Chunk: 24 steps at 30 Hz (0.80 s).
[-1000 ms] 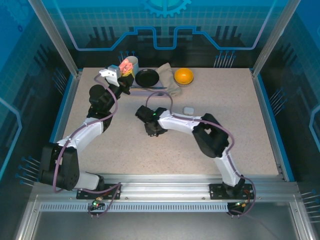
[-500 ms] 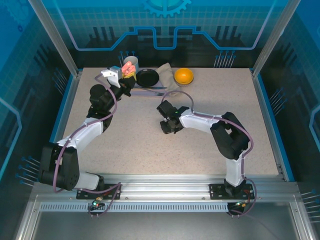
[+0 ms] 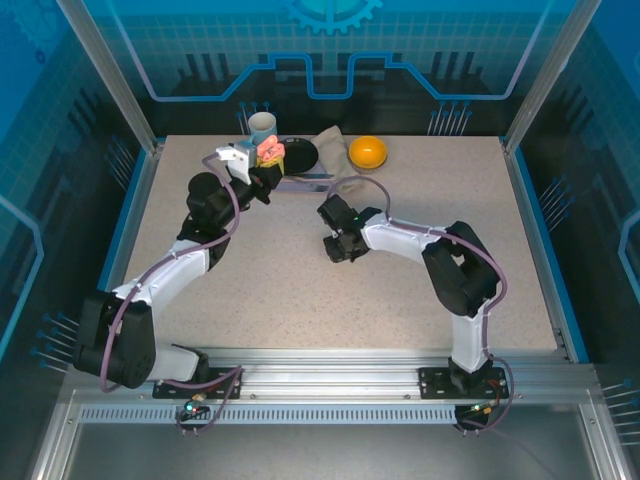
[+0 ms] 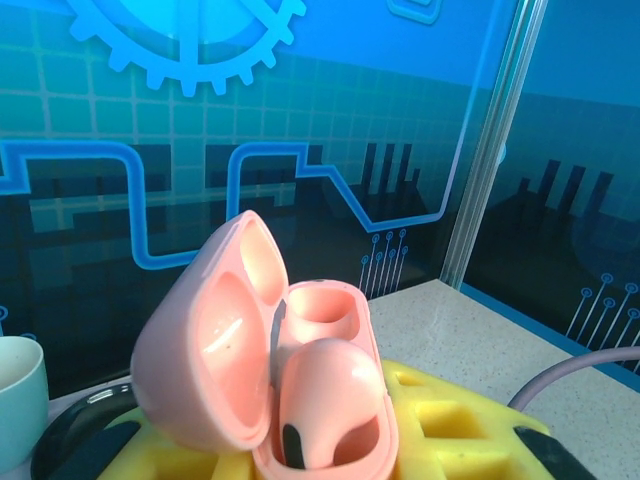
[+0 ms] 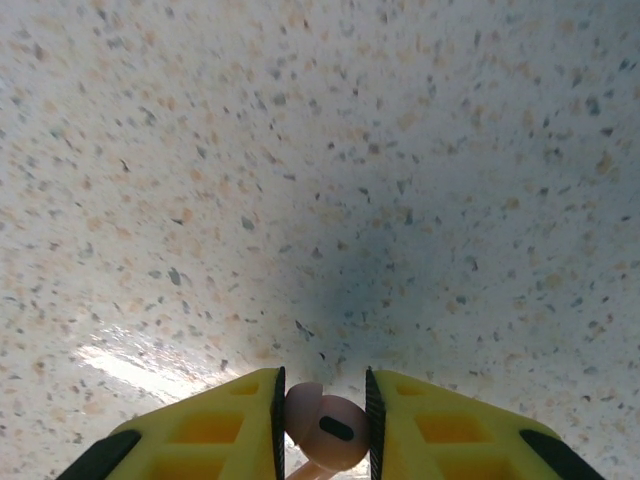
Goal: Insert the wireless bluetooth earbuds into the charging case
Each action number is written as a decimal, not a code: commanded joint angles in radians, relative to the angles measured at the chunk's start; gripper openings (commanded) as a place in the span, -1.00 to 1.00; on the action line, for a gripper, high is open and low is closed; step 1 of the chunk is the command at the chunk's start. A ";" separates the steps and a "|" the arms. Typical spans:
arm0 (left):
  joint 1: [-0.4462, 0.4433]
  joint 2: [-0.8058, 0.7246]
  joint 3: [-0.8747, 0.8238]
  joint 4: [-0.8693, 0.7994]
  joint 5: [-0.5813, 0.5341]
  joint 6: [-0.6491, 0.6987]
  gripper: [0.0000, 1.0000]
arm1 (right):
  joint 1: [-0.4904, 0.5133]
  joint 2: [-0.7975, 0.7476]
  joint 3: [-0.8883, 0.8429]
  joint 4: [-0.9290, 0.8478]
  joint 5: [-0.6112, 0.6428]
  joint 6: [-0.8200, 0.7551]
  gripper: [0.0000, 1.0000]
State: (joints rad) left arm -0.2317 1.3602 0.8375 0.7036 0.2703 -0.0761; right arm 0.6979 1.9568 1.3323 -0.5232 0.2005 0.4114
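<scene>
A pink earbud (image 5: 325,420) is pinched between the right fingers (image 5: 215,435), which are closed on its two sides. Its rounded head, marked with a dark oval, sits between the fingertips, and its stem runs back between the pads. Straight ahead of these fingers is bare speckled tabletop (image 5: 330,150), with a soft shadow just beyond the earbud. Whether the earbud touches the surface cannot be told.

The pink case (image 4: 200,340) is clamped in the closed left fingers (image 4: 450,425) and held up off the tabletop. Its lid is swung open toward the left-hand finger. A second earbud (image 4: 330,390) sits in the well nearer the wrist, its rounded back bulging above the rim. The well (image 4: 322,308) beyond it, toward the fingertips, is a bare hollow.

From above, the case (image 3: 270,150) is well apart from the right fingers, which point down at the middle of the tabletop. Just beside the left fingers is a black dish (image 3: 296,155), and a pale mug (image 3: 262,124) stands just beyond them. Farther to their right lie a crumpled cloth (image 3: 335,148) and then an orange (image 3: 367,152) bowl, both along the far edge of the tabletop.
</scene>
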 commanded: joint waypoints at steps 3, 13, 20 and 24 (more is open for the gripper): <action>-0.018 -0.023 -0.006 0.002 0.003 0.022 -1.00 | 0.001 0.046 0.038 -0.086 -0.026 0.007 -0.44; -0.028 -0.024 -0.009 0.011 -0.006 0.022 -1.00 | 0.007 0.052 0.075 -0.172 0.009 0.064 0.03; -0.027 -0.029 -0.015 0.020 -0.007 0.024 -1.00 | 0.041 0.047 0.130 -0.261 0.042 0.277 0.19; -0.027 -0.027 -0.018 0.023 -0.007 0.025 -1.00 | 0.060 0.090 0.181 -0.331 0.090 0.388 0.16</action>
State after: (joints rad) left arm -0.2531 1.3598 0.8330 0.7002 0.2668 -0.0723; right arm 0.7418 2.0098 1.4731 -0.7681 0.2428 0.6754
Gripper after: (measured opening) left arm 0.236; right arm 0.583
